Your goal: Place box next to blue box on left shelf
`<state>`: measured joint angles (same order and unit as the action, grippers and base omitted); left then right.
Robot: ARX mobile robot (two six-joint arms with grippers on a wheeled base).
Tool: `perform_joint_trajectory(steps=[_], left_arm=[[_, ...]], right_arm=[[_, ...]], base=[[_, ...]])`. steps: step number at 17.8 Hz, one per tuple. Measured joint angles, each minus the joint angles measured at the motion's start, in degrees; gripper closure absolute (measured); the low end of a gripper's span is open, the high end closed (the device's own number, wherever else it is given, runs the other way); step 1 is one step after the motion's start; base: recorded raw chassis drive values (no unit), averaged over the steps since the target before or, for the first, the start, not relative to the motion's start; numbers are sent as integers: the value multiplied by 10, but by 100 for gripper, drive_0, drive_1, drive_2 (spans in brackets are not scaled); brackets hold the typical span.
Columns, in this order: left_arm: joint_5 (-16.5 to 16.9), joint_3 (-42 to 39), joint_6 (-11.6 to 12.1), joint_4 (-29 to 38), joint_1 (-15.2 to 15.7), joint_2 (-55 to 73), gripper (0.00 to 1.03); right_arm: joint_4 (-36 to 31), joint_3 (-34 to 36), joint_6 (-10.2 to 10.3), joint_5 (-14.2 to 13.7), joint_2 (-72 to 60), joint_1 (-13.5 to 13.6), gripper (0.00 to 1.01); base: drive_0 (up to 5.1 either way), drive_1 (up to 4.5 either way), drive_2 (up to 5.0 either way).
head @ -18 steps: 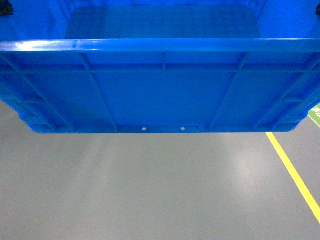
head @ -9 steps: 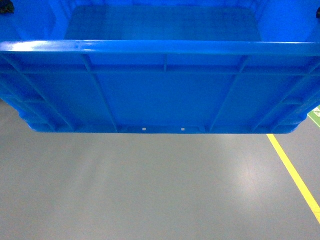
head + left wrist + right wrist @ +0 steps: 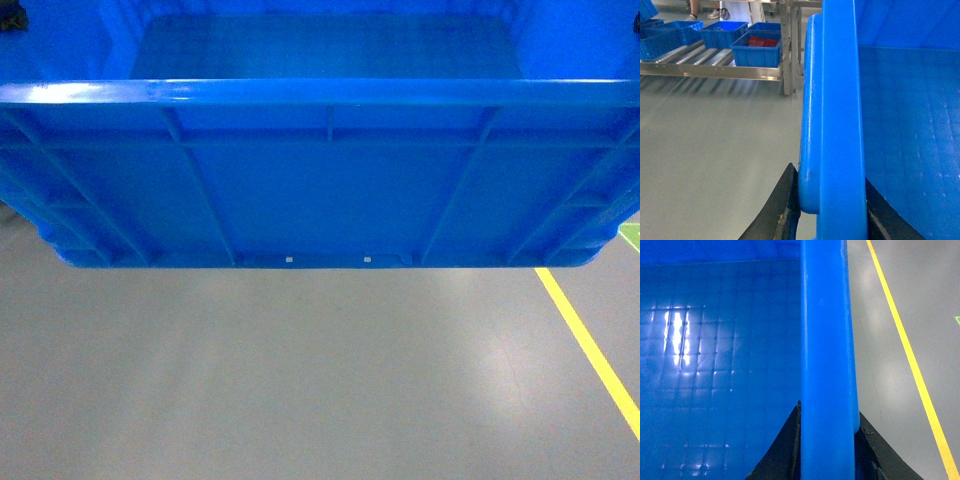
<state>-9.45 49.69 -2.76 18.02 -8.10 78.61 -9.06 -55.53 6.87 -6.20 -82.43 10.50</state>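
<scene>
The box, a large open-topped blue crate, hangs above grey floor, carried between both arms. The left gripper clamps one side rim and the right gripper clamps the opposite rim. This looks like the transport step. The left shelf, holding smaller blue bins, stands well apart, so the next move likely calls for approaching it.
</scene>
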Motion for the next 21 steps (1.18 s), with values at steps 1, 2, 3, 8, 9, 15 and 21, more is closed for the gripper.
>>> perform_joint_trajectory(steps=[1, 2, 3, 8, 9, 15, 21], left_arm=[[0, 0, 0, 0, 0, 0, 83], [0, 0, 0, 1, 0, 0, 83], [0, 0, 0, 0, 0, 0, 83], [0, 0, 0, 3, 0, 0, 83], [-1, 0, 0, 3, 0, 0, 83], [0, 0, 0, 0, 0, 0, 83], [0, 0, 0, 1, 0, 0, 83]], right_arm=[[0, 0, 0, 0, 0, 0, 81], [-1, 0, 0, 1, 0, 0, 81], [2, 0, 0, 0, 0, 0, 81], [-2, 0, 0, 0, 0, 0, 81], [-2, 0, 0, 0, 0, 0, 81], [0, 0, 0, 0, 0, 0, 81], [0, 0, 0, 0, 0, 0, 81]], base=[[0, 430, -431], [-1, 430, -433], [-4, 428, -436], [-2, 430, -434], [-7, 425, -439], [-6, 426, -438], [0, 431, -432]])
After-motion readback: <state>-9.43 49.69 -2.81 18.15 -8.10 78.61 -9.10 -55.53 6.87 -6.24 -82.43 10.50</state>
